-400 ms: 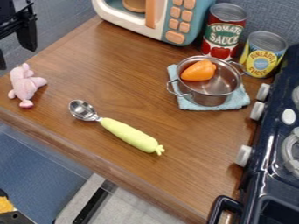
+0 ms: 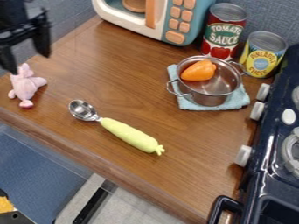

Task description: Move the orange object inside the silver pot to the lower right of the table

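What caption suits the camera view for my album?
Orange pepper waiting in a silver pot, pink toy and green-handled scoop nearby.

At the upper left of the frame, your arm (image 2: pixel 12 14) is black. Your gripper (image 2: pixel 27 64) is black too, with an angular, uneven-edged crossbar and two thick fingers (image 2: pixel 41 39) that narrow toward their tips.

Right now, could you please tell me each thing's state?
Black gripper, open, empty.
Silver metal pot, upright, lidless.
Orange pepper-shaped object, inside the pot.
Light-blue cloth, under the pot.
Green-handled metal scoop, lying down.
Red metal can, upright.
Yellow-and-blue can, upright.
Pink toy, lying down.
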